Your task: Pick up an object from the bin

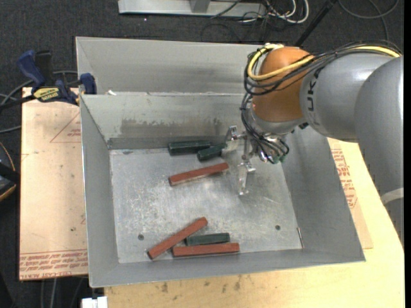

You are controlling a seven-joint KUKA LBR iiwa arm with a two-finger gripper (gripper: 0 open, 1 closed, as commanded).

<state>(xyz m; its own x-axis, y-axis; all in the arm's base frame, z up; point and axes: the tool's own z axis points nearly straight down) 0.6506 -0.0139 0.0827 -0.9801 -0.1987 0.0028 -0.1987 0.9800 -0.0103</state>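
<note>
Dark carpet and cables all round the grey bin (96, 172) — inside, the gripper (244, 188) hangs low over bare floor, just beside the right end of a reddish bar (199, 173). Can't tell how open it is, and I see nothing in it. I'd say it should move over the bar and straddle its narrow side — the green bars (190, 147) sit close behind.

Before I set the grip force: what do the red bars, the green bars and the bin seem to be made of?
Red bars: matte, even colour, squared edges; probably painted wood or plastic, I cannot tell which. Green bars: same shape, dull dark finish, likely the same stuff. Bin: grey sheet metal, with a scuffed, faintly shiny floor.
</note>
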